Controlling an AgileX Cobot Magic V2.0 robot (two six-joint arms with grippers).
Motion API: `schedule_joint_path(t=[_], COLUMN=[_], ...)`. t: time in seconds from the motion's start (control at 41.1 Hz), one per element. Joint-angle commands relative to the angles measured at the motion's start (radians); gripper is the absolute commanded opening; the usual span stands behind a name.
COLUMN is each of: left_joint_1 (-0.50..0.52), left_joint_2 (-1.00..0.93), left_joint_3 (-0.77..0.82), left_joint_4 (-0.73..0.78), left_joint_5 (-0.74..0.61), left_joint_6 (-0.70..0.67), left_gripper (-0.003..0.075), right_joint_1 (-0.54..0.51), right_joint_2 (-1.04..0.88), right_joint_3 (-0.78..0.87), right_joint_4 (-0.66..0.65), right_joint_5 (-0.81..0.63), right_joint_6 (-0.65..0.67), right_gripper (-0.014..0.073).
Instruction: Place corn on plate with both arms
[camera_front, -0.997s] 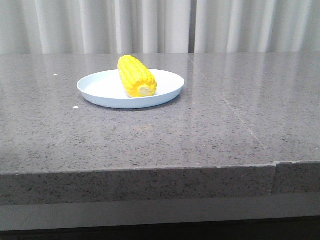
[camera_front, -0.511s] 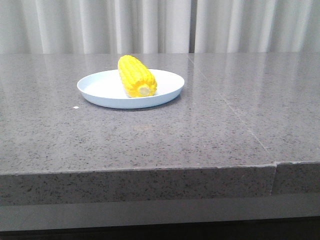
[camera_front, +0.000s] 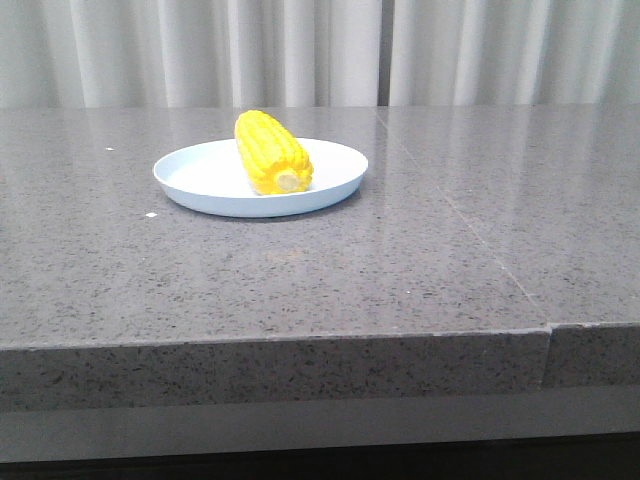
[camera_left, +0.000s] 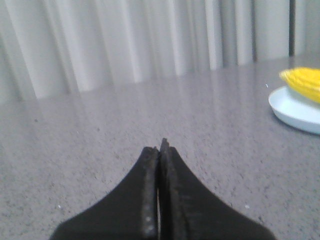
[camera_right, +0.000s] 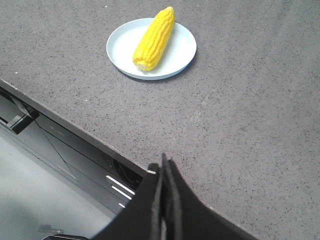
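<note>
The bright yellow corn (camera_front: 272, 152) lies on the pale blue-white plate (camera_front: 200, 178), its pale cut end toward me, in the front view. The right wrist view shows the corn (camera_right: 154, 38) on the plate (camera_right: 181, 50) far ahead of my right gripper (camera_right: 164, 165), which is shut and empty over the table's front edge. The left wrist view shows my left gripper (camera_left: 160, 147) shut and empty well above the table, with the corn (camera_left: 303, 82) and plate (camera_left: 292, 107) at the picture's right edge. Neither gripper shows in the front view.
The grey speckled stone table (camera_front: 400, 260) has a seam (camera_front: 470, 235) running front to back on the right. White curtains (camera_front: 320, 50) hang behind it. The right wrist view shows the table's front edge (camera_right: 65, 125) and the floor below.
The plate and corn have not moved in the front view; my left gripper has moved lower and sideways and turned.
</note>
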Motion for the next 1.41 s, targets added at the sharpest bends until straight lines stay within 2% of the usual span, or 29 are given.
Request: schedule_joint_path(t=[0.0,1.241,1.314,1.386], left_joint_1=[0.016,-0.013,-0.013,-0.013], left_joint_2=[-0.009,-0.022,-0.022,-0.020], left_joint_3=[0.002,0.002,0.002,0.002], left_joint_4=[0.000,0.000,0.000,0.000], left_joint_5=[-0.108,-0.114,-0.114,-0.114], left_joint_6=[-0.009,-0.009,-0.009,-0.009], left_gripper=[-0.0020,-0.0020,-0.0020,-0.0020], right_joint_1=[-0.003,-0.003,-0.004,-0.080], right_joint_2=[0.006,0.006,-0.021,-0.081], right_joint_3=[-0.023,-0.023,0.014,0.105], right_joint_4=[-0.005,-0.005,-0.005,-0.005], right_joint_5=[-0.069,-0.067,-0.107,-0.203], right_joint_6=[-0.006,-0.006,-0.006,-0.006], right_gripper=[-0.0119,-0.0119,-0.0119,-0.0119])
